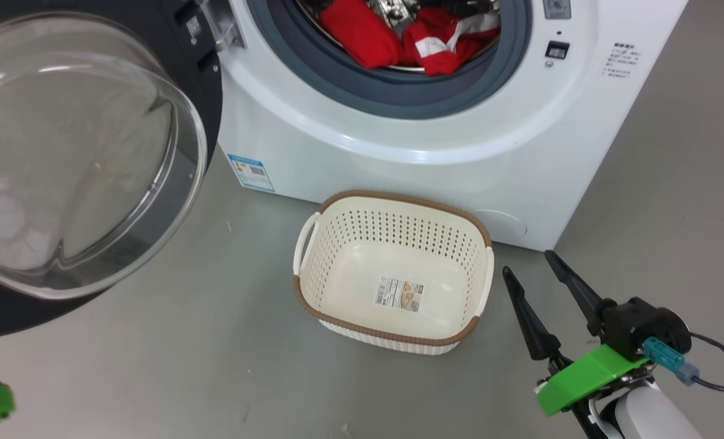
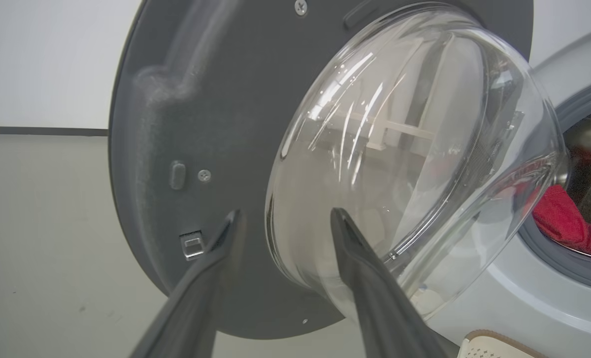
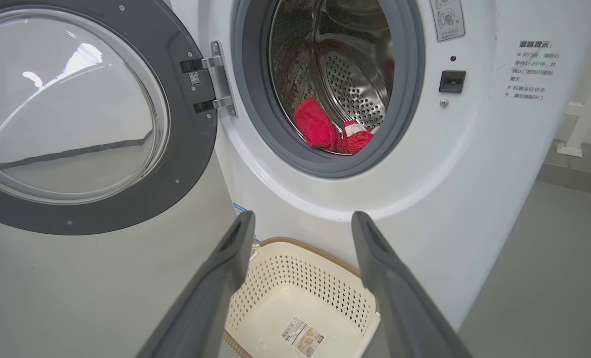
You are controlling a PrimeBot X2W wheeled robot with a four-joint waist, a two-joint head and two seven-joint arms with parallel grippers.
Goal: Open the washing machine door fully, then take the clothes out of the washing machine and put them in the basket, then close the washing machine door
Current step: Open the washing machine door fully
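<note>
1. So the washer door is swung out to the left on its hinge, with the inside face and the big bulging glass window turned toward the robot
2. The left gripper points right at that inside face, near the lower edge of the glass. Its two fingers are spread apart with nothing pinched between them, and I can't tell if the tips touch the door
3. The right gripper hangs low on the right over the grey floor, just right of the basket. Its fingers are wide apart too and hold nothing
4. The basket sits on the floor right in front of the washer, below the round opening and close to the front panel, with a paper label showing on its bottom
5. The clothes, red with white bits, lie at the bottom front of the steel drum, behind the grey rubber gasket
6. In the way: the glass bowl sticks out between the left gripper and the opening, so from that wrist the red stuff shows just past the edge of the glass
7. Other bits: a blue sticker at the washer's lower left corner, a dark latch slot right of the opening, and a green bracket and a cable on the right wrist
</note>
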